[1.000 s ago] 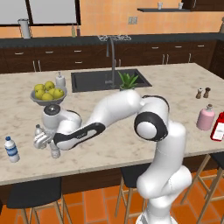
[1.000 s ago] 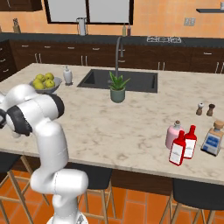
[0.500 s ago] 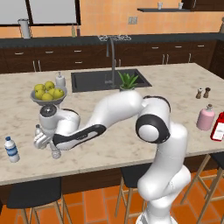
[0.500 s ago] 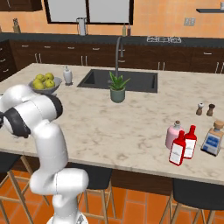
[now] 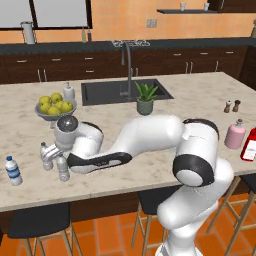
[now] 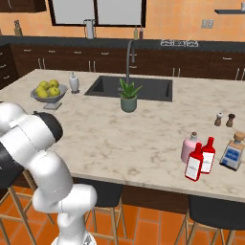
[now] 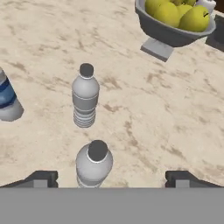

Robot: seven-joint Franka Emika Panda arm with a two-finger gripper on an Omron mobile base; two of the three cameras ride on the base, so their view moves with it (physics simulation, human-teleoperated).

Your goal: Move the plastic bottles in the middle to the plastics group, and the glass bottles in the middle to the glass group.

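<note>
Since a second ago the hand has drawn back a little from the two grey bottles near the fruit bowl (image 5: 55, 108), with nothing else on the counter (image 5: 150, 145) shifted. The gripper (image 7: 111, 177) hangs just above the nearer grey water bottle (image 7: 93, 163), jaws spread wide and holding nothing, its tips well apart either side of the cap; I judge this bottle has just been set down upright and let go. Just beyond it, toward the bowl, stands the second grey bottle (image 7: 85, 100), and the blue-labelled bottle (image 5: 13, 170) sits off to the side, farther from the bowl, so the plastics are now gathered on that end. Far from the bowl, at the other end, the pink bottle (image 6: 190, 147) and two red bottles (image 6: 201, 159) stand touching or nearly so, likely the glass cluster already gathered.
</note>
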